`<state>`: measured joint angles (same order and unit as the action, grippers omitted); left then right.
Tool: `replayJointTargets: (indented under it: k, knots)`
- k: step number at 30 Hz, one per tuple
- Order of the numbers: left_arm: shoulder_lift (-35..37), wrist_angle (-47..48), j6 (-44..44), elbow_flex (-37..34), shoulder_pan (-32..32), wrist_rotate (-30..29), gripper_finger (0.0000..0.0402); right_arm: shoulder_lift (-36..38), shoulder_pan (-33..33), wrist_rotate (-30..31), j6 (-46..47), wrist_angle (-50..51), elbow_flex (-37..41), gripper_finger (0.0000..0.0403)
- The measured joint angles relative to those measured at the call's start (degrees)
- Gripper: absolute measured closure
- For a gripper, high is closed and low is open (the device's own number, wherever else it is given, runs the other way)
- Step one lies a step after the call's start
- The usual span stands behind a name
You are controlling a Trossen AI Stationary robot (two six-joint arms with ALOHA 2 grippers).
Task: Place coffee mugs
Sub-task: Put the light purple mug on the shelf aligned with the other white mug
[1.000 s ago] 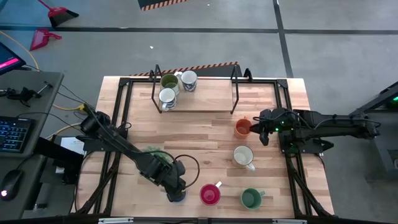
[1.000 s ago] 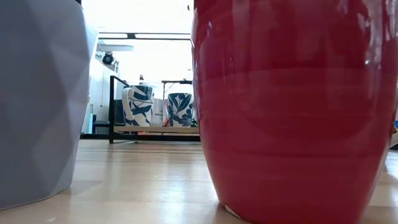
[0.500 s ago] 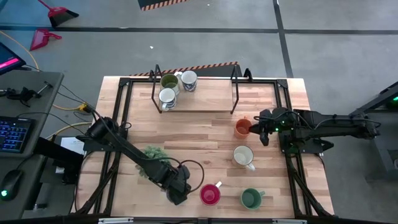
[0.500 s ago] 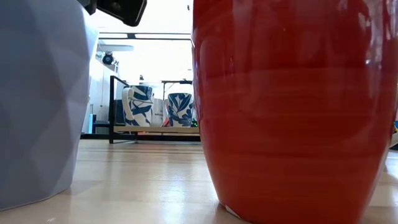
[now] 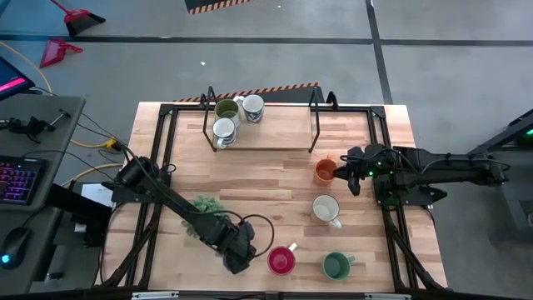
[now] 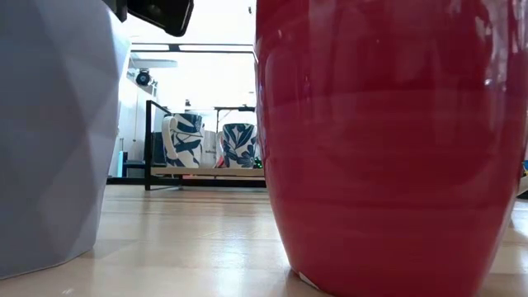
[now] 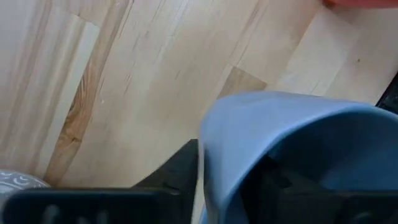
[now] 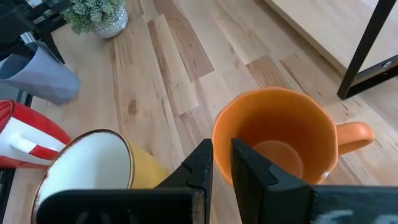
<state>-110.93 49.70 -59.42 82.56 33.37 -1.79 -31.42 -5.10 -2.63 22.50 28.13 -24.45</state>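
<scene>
A blue mug (image 6: pixel 49 140) stands on the table near its front edge, and my left gripper (image 5: pixel 238 255) comes down on it from above, hiding it in the high view. Right of it stand a red mug (image 5: pixel 281 261) and a green mug (image 5: pixel 336 267). A white mug (image 5: pixel 325 210) and an orange mug (image 5: pixel 324 172) stand farther back on the right. My right gripper (image 8: pixel 222 163) hangs at the orange mug's (image 8: pixel 280 143) rim. An olive mug (image 5: pixel 226 109) and two white mugs (image 5: pixel 252 107) (image 5: pixel 223 130) stand on the rack's shelf (image 5: pixel 275 137). My left gripper has the blue mug's rim (image 7: pixel 205 143) between its fingers, one finger (image 7: pixel 180 165) outside the wall and the other inside the hollow. The fingers point steeply down. The mug stands upright with its base (image 6: pixel 41 260) on the table. My right gripper: I cannot tell whether it touches the orange mug.
A small potted plant (image 5: pixel 208 206) stands just behind my left gripper, beside the arm. The red mug is close on the blue mug's right. Black rack posts (image 5: pixel 316 125) rise at the shelf's ends. Bare wood (image 5: pixel 266 179) lies in the table's middle.
My left gripper has come down and a little toward the near edge onto the blue mug, which it now covers in the high view; its body has entered the top of the low view. The mug has stayed in place.
</scene>
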Motion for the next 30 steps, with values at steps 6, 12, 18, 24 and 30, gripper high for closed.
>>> replayJointTargets:
  k: [6, 12, 18, 24, 30]
  knots:
    - [0.0, 0.0, 2.51, -0.04, -0.88, -0.13, 0.0391, 0.0, 0.0, 0.0, -0.01, -0.1, 0.0, 0.0366]
    - [0.0, 0.9, 4.78, -0.02, -2.11, -0.71, 0.0395, 0.0, 0.0, 0.0, 0.0, -0.15, 0.0, 0.0366]
    - [1.27, 5.06, 7.11, -0.07, -3.0, 0.08, 0.0396, 0.01, 0.0, -0.42, 0.61, -0.36, 0.0, 0.0366]
    - [4.4, 8.24, 8.11, -0.02, -3.4, 0.45, 0.0396, 0.0, 0.02, -0.61, 0.5, -2.31, 0.0, 0.0366]
    - [8.06, 11.07, 9.03, -0.02, -4.38, -0.61, 0.0396, 0.0, 0.0, -0.63, -0.02, -4.3, 0.0, 0.0366]
